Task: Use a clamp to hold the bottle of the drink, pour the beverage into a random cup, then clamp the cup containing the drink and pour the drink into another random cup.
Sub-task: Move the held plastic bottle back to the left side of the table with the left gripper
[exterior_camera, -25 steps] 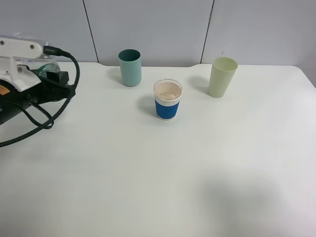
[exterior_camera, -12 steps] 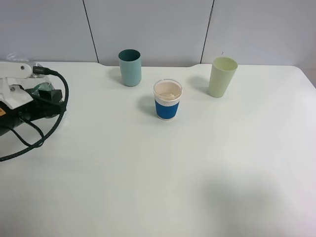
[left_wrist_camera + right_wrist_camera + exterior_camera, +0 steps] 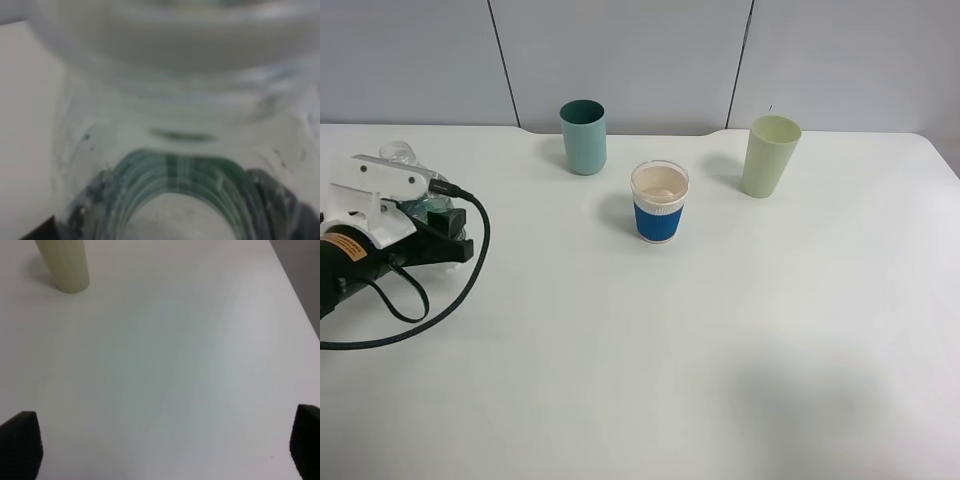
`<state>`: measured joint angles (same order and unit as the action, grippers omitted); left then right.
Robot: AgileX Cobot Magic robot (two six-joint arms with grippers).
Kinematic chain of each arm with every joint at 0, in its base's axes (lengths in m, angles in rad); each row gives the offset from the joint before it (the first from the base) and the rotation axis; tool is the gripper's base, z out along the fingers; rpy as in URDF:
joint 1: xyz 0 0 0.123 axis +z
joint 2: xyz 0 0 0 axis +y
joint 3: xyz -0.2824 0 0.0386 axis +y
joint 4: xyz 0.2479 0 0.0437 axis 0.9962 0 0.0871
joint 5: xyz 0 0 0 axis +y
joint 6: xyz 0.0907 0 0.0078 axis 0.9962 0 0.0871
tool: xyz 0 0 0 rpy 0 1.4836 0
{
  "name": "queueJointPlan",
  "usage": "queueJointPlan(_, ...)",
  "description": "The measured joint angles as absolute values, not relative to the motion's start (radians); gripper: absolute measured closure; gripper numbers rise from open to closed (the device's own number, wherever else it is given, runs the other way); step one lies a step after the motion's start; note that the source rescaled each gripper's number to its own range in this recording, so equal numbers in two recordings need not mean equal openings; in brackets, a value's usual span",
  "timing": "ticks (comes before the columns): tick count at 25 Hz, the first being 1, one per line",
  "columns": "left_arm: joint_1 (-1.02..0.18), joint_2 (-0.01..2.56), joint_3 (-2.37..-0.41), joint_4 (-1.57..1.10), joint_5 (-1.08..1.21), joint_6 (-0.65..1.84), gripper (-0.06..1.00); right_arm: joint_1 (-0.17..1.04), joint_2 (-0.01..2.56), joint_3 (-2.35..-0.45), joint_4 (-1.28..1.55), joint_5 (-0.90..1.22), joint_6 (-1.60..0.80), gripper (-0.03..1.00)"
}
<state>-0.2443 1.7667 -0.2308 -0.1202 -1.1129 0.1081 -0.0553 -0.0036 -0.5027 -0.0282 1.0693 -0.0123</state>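
At the table's left, my left gripper is shut on the bottle. Its clear ribbed neck sticks up behind the white wrist housing, and a bit of green label shows between the fingers. The left wrist view is filled by the clear bottle and its green label. The blue-sleeved white cup stands mid-table, well right of the gripper. I cannot tell whether beverage lies in its pinkish inside. The teal tumbler stands behind it to the left. My right gripper is open over bare table and is out of the exterior view.
A pale yellow-green tapered tumbler stands at the back right, and the right wrist view shows this tumbler too. Black cable loops on the table beside the left arm. The table's right edge runs close to the right gripper.
The left arm has come almost straight down with the bottle, to low over the table's left side. The cups have not moved.
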Motion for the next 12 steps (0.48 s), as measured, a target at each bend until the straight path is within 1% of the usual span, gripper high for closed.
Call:
queueJointPlan(5,-0.244,1.821,-0.231,-0.107,-1.124,0.108,0.90,-0.055,-0.004,-0.503,-0.028,1.069,-0.012,-0.02)
queueJointPlan(12,-0.244,1.829,-0.231,-0.073,-1.134,0.100,0.90,-0.055,-0.004,-0.503,-0.028,1.069,-0.012,-0.02)
